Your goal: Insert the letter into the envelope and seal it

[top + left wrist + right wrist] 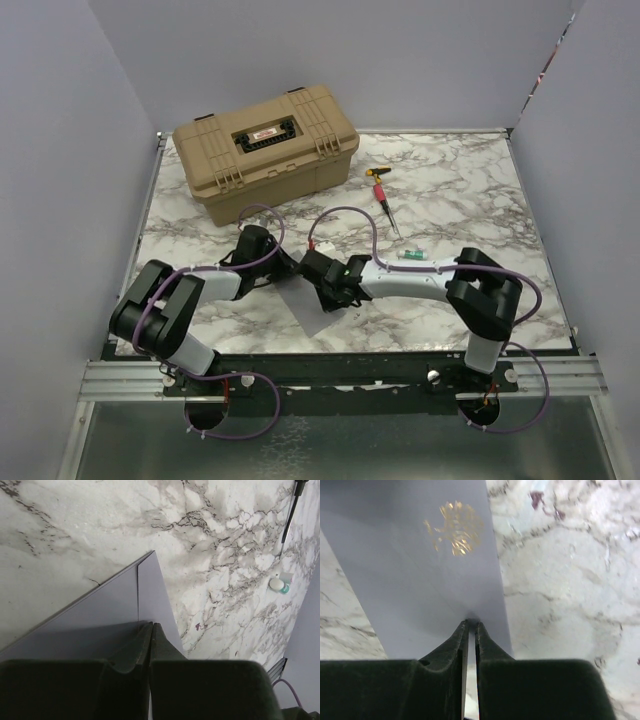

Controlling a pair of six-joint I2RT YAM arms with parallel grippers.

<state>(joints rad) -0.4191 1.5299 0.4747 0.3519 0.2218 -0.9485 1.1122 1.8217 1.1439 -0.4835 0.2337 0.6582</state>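
The grey-lilac envelope lies between the two grippers at the front middle of the marble table. My left gripper is shut on its left edge; the left wrist view shows the envelope running out from the closed fingertips, with a fold line on it. My right gripper is shut with its tips on the envelope's face; in the right wrist view the envelope carries a gold mark, and it lies flat under the fingertips. The tan letter is not in view.
A tan hard case stands at the back left. A screwdriver lies right of it and also shows in the left wrist view. A small white and green object lies by the right arm. Grey walls enclose the table.
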